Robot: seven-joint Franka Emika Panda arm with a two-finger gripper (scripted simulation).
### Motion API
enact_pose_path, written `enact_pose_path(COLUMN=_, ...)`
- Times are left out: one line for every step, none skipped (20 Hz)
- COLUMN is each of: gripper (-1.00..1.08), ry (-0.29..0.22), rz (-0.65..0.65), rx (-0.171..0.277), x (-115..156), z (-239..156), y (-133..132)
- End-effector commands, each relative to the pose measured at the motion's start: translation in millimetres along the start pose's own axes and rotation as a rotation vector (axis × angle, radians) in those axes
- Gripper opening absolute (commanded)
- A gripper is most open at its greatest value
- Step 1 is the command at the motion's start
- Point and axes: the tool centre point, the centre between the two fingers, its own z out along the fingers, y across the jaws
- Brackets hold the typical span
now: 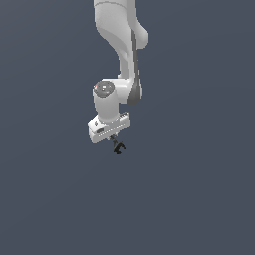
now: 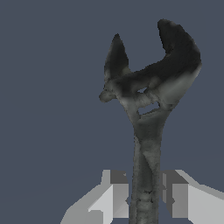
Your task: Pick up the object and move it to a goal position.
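All I get on my screens apart from the job itself is a flat, dark slate-blue backdrop (image 1: pixel 199 199). It fills the exterior view from edge to edge, with a faintly lighter tone toward the lower part. I cannot tell whether it is a floor, a wall or a surface. In the wrist view the same plain backdrop (image 2: pixel 48 87) shows, unmarked and uniform.

Open grey space all round claw (image 1: pixel 114 139) and held wrench (image 1: pixel 118 148); no obstacle near.
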Motion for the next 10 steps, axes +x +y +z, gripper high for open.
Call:
enact_pose_path(gripper=-1.0, ry=0.001, rz=0.0, rx=-0.001, x=-4, z=-20, y=-3)
enact_pose_path(gripper=-1.0, ry=0.0, rz=0.0, rx=-0.001, x=-6, z=-29, y=-4)
enact_pose_path(gripper=-1.0, ry=0.0, rz=0.0, rx=-0.001, x=-8, z=-38, y=-5)
enact_pose_path(gripper=-1.0, ry=0.0, rz=0.0, rx=-0.001, x=-9, z=-47, y=-6)
enact_pose_path(gripper=-1.0, ry=0.0, rz=0.0, rx=-0.001, x=-11, z=-57, y=-8)
enact_pose_path(gripper=-1.0, ry=0.0, rz=0.0, rx=-0.001, x=-13, z=-66, y=-9)
enact_pose_path(gripper=-1.0, ry=0.0, rz=0.0, rx=-0.001, x=-15, z=-76, y=-10)
enact_pose_path(gripper=-1.0, ry=0.0, rz=0.0, rx=-0.001, x=-17, z=-85, y=-12)
enact_pose_path(gripper=-1.0, ry=0.0, rz=0.001, rx=-0.001, x=-19, z=-95, y=-13)
enact_pose_path(gripper=-1.0, ry=0.0, rz=0.001, rx=-0.001, x=-21, z=-105, y=-14)
